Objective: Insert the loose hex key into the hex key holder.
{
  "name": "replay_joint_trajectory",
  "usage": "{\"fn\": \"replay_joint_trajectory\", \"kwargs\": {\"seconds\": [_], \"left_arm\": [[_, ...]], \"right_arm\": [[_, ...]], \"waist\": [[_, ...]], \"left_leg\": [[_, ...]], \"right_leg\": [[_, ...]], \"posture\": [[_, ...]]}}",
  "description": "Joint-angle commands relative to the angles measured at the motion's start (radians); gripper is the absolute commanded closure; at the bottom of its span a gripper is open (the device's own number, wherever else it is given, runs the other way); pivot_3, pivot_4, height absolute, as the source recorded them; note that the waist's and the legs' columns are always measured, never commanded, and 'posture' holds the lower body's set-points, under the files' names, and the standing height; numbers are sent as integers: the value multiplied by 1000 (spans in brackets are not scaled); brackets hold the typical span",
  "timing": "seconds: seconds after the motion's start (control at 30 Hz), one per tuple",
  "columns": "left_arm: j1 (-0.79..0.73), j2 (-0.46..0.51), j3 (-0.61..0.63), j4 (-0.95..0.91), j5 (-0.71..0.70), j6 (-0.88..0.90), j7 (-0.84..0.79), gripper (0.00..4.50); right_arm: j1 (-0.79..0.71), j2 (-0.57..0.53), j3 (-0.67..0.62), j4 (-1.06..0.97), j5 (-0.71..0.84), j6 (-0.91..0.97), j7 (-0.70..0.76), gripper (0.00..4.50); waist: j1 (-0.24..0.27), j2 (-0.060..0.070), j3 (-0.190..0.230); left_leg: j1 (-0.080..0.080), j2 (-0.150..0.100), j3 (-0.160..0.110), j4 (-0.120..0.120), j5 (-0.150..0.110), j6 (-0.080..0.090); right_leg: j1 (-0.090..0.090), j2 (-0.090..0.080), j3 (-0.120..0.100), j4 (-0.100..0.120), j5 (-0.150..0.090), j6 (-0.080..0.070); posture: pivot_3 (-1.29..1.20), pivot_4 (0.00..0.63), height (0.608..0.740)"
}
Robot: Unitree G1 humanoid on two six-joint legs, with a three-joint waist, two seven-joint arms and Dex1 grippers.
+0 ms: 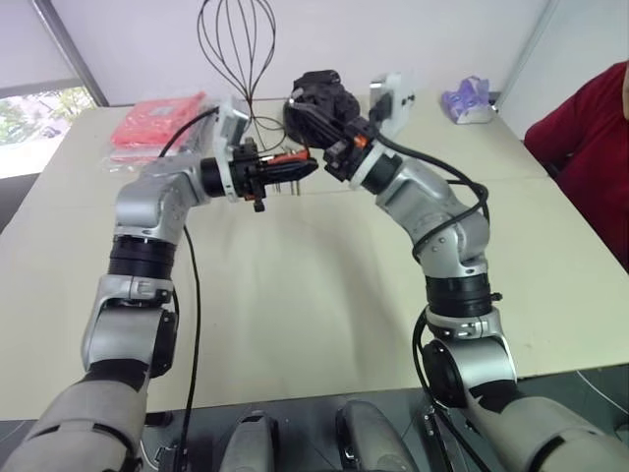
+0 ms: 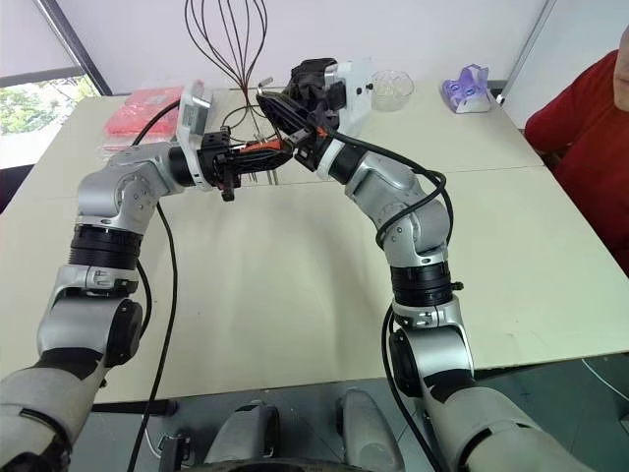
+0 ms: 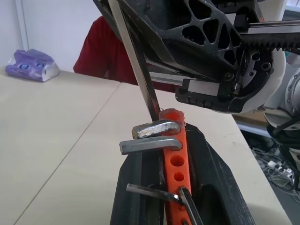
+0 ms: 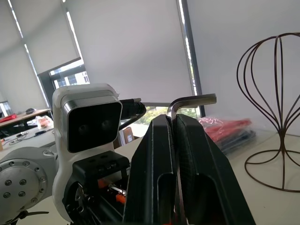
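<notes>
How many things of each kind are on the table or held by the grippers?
Loose hex key: 1
Hex key holder: 1
Wire stand: 1
Red package: 1
Purple packet: 1
Glass bowl: 1
Black bag-like thing: 1
Total: 7

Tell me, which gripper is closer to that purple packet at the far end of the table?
The right gripper, shut on the loose hex key, is nearer the purple packet. The left gripper, shut on the hex key holder, sits farther from it, on the robot's left.
</notes>
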Motion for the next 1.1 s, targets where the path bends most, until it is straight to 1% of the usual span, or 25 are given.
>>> {"fn": "replay_joint_trajectory", "kwargs": {"seconds": [0.03,0.23,0.63,0.93,1.1], "left_arm": [[0,5,20,-24,-9,-19,1,4500],[12,11,-2,-4,16,-38,-18,4500],[-5,-1,9,32,25,-60,-13,4500],[-7,-5,5,-21,8,-41,-19,4500],[-22,-7,26,-12,-4,-33,-2,4500]], "right_arm": [[-28,10,-7,-20,12,-17,-1,4453],[-35,12,-10,-33,18,-15,-7,4453],[-25,30,2,-55,30,-3,-18,4453],[-10,34,10,-52,24,-6,-17,4453],[-9,31,9,-45,22,-9,-14,4453]], "waist": [[0,0,0],[1,0,0],[0,0,0],[1,0,0],[0,0,0]], "left_leg": [[0,0,0,0,0,0],[0,0,0,0,0,0],[0,0,0,0,0,0],[0,0,0,0,0,0],[0,0,0,0,0,0]], "right_leg": [[0,0,0,0,0,0],[0,0,0,0,0,0],[0,0,0,0,0,0],[0,0,0,0,0,0],[0,0,0,0,0,0]], "posture": [[0,150,740],[0,150,740],[0,150,740],[0,150,740],[0,150,740]]}}
